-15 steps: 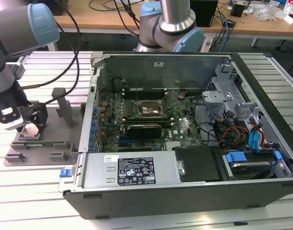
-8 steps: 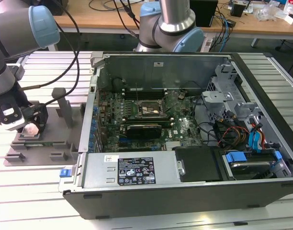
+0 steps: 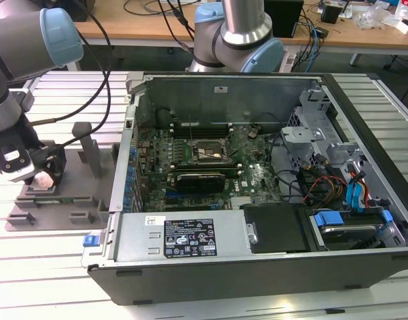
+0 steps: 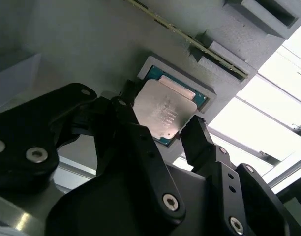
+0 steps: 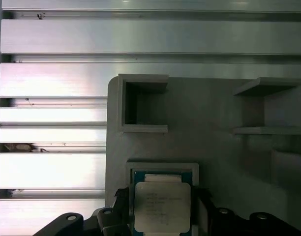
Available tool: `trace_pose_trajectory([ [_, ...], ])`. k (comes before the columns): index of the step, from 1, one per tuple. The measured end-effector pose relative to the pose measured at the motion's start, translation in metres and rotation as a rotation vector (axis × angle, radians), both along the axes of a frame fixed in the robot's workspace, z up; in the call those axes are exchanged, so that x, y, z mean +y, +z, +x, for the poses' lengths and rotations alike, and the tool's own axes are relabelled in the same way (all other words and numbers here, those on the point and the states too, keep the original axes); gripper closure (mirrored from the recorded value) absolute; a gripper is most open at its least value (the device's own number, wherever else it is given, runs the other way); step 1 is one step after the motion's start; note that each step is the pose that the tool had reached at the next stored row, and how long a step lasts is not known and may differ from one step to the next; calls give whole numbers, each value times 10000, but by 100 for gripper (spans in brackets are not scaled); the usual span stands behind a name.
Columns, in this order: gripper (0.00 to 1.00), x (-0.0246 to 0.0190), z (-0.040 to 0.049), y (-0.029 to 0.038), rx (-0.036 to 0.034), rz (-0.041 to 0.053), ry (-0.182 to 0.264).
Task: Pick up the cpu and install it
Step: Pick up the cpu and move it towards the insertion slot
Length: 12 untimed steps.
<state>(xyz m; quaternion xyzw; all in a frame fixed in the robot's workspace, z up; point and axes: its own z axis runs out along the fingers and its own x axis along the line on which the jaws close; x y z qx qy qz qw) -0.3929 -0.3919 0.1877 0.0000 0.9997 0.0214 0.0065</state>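
Note:
The cpu [image 4: 166,109] [image 5: 162,205], a flat square chip with a silvery lid and a green edge, lies at a shallow square recess of the gray fixture plate [image 5: 214,113] [image 3: 77,190]. My gripper [image 4: 163,117] [image 5: 163,209] [image 3: 41,179] is down over it at the exterior view's left. Its two black fingers [image 4: 197,135] are at opposite sides of the chip, not yet shut on it. In the second wrist view the chip looks flat in its recess. The motherboard socket [image 3: 207,152] sits inside the open computer case.
The open computer case [image 3: 257,260] takes up the middle and right of the exterior view, with cables and drive bays at its right. Upright gray blocks [image 3: 91,150] stand on the fixture plate beside the gripper. A second robot arm [image 3: 241,33] stands behind the case.

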Motion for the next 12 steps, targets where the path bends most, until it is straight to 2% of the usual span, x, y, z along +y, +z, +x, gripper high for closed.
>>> trace_pose_trajectory([
  [1,35,0,0,1,1,0,0],
  [2,44,0,0,4,1,0,0],
  [12,45,0,0,45,0,0,1],
])
